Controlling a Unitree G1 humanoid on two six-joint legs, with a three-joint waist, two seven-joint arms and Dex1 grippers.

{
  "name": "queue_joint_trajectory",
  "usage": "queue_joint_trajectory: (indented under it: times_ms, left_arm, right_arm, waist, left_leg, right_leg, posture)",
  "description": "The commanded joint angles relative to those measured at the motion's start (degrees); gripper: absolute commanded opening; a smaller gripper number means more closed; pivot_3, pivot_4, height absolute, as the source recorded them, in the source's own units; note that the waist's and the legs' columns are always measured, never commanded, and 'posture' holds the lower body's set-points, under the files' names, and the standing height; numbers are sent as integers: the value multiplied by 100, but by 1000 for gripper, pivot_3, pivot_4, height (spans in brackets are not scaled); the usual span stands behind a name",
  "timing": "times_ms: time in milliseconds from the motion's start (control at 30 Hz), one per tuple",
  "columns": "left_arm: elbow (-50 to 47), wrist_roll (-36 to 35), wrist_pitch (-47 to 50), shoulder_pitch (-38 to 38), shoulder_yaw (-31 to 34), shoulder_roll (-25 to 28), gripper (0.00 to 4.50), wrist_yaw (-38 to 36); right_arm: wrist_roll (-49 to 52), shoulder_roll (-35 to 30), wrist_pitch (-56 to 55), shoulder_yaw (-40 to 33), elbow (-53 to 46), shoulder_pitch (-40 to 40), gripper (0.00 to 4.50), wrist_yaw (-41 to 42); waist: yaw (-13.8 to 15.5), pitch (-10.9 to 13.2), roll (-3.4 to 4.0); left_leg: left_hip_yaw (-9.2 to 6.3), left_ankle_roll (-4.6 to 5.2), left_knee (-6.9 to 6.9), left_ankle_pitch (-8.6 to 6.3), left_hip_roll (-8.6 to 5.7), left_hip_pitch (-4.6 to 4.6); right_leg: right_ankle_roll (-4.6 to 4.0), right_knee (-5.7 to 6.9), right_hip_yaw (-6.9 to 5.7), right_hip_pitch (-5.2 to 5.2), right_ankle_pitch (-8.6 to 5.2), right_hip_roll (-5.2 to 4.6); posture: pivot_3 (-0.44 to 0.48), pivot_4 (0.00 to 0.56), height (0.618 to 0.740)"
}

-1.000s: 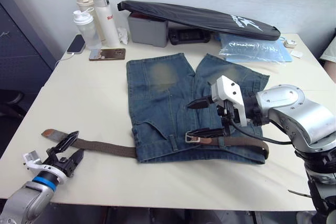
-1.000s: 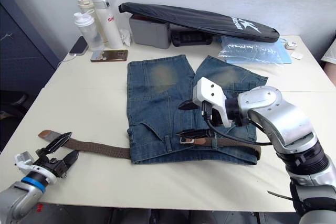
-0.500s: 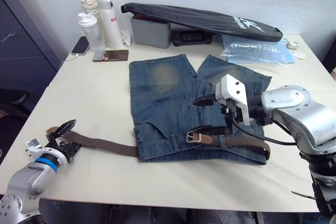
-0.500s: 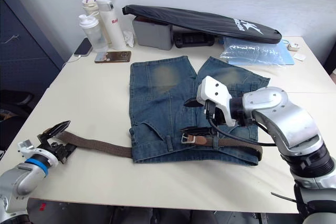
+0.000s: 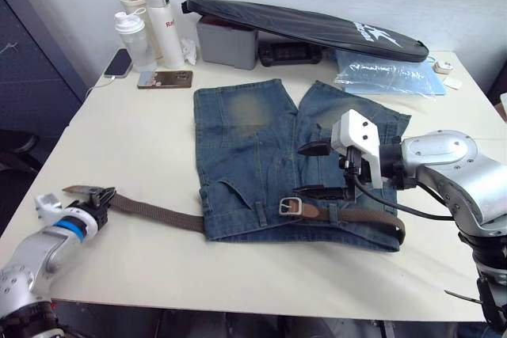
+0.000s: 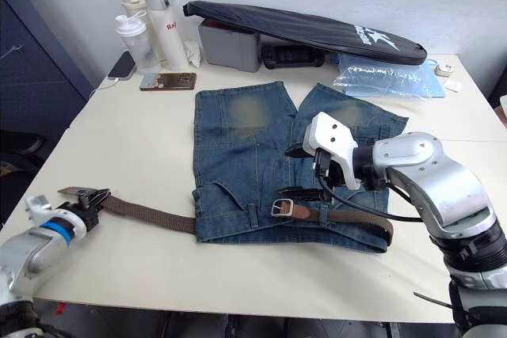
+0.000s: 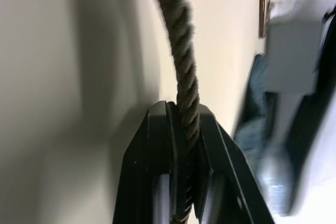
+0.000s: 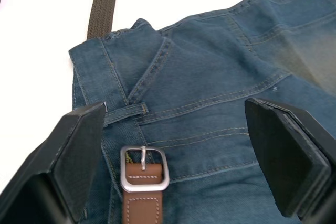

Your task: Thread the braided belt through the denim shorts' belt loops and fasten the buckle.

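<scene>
The denim shorts (image 5: 249, 144) lie flat mid-table, waistband toward me. The braided belt (image 5: 158, 213) runs from the waistband's left end out over the table, and its silver buckle (image 5: 289, 206) rests on the waistband. My left gripper (image 5: 99, 195) is shut on the belt close to its tan tip (image 5: 75, 191); the left wrist view has the braid (image 7: 184, 87) pinched between both fingers. My right gripper (image 5: 303, 169) hovers open just above the buckle (image 8: 144, 168), fingers to either side. A belt loop (image 8: 126, 113) sits beside the buckle.
At the table's back stand three bottles (image 5: 131, 33), two phones (image 5: 165, 79), a grey box (image 5: 226, 41), a long black bag (image 5: 309, 25) and a plastic bag (image 5: 380, 73). The near table edge (image 5: 238, 302) runs close below the waistband.
My left gripper, open over the belt's end a second ago, has come down and shut on it near the tan tip. The right gripper stays open over the buckle.
</scene>
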Motion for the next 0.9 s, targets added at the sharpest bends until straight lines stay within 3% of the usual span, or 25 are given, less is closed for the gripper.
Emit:
queue_joint_trajectory:
  times_ms: [33, 133, 233, 333, 467, 700, 900]
  left_arm:
    - [-1324, 1765, -89, -453, -1381, 602, 91, -1121]
    - [-1875, 2705, -184, -772, -2176, 852, 91, -1798]
    - [-2408, 4487, -857, -1494, -3576, 1407, 91, -2980]
    - [-2548, 5945, -1601, -1979, -4584, 1752, 91, -3897]
    - [-2352, 7355, -2432, -2523, -5391, 1817, 91, -4802]
    - [-1880, 8667, -3403, -3007, -5759, 1433, 91, -5664]
    - [-1770, 8730, -3144, -3094, -5567, 662, 91, -5983]
  right_arm:
    - [63, -114, 66, -285, -245, -3, 4500, -114]
    - [67, -136, 101, -349, -285, 18, 4500, -195]
    - [-32, -151, 63, -467, -344, 44, 4500, -407]
    - [-225, -178, -105, -481, -417, 53, 4500, -588]
    - [-710, -245, -480, -208, -612, 35, 4500, -743]
    - [-1632, -33, -1066, 554, -723, -106, 4500, -1006]
    - [-2294, 323, -1296, 1415, -692, -414, 4500, -926]
  waist:
    - [8, -1, 6]
    - [4, -9, 22]
    - [-5, -9, 26]
    - [1, -8, 29]
    - [9, -6, 35]
    - [-12, 19, 9]
    - [9, 19, 10]
  left_leg:
    - [-1, 0, -5, 0, 0, -6]
    - [-2, 1, -39, -3, -20, -7]
    - [9, 12, -53, 0, -27, -14]
    - [26, 5, -60, 6, -13, -23]
    - [41, 3, -56, 8, 5, -23]
    - [88, 22, -49, 24, 44, -5]
    - [90, 26, -36, 32, 38, -8]
  right_leg:
    - [-8, -4, -4, -7, 13, 0]
    - [-27, -24, -5, -9, 37, -16]
    - [-25, -30, -4, -23, 38, -20]
    - [-22, -24, 13, -42, 39, 8]
    - [-11, -9, 75, -71, 42, 47]
    - [19, -6, 127, -80, 55, 73]
    - [31, 43, 115, -95, 62, 53]
  posture:
    - [0, 150, 740]
    - [0, 150, 740]
    - [0, 150, 740]
    - [0, 150, 740]
    - [0, 150, 740]
    - [0, 150, 740]
    - [0, 150, 740]
